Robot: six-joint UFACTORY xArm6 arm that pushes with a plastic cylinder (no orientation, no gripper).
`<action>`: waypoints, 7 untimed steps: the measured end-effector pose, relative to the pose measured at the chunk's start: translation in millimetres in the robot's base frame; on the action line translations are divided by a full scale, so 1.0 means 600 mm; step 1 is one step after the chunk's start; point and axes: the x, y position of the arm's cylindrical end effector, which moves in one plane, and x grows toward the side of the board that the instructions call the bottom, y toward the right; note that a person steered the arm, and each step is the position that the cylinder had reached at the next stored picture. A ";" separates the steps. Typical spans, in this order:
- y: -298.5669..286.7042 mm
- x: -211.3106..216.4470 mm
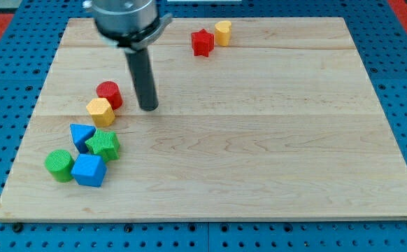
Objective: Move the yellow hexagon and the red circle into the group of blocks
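The yellow hexagon [100, 111] lies at the board's left, touching the red circle [109, 94] just above and to its right. Below them sits a group: a blue triangle [82, 134], a green star [103, 145], a green circle [59, 165] and a blue cube [88, 170]. The yellow hexagon lies just above the blue triangle, with a small gap. My tip [148, 107] is on the board to the right of the red circle and the yellow hexagon, apart from both.
A red star [202, 43] and a yellow heart-like block [222, 32] sit together near the view's top middle. The wooden board [259, 140] rests on a blue pegboard table.
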 end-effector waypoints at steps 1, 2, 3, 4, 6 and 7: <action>-0.106 -0.029; -0.143 0.059; -0.105 0.055; -0.025 -0.008; -0.244 -0.002; -0.237 0.077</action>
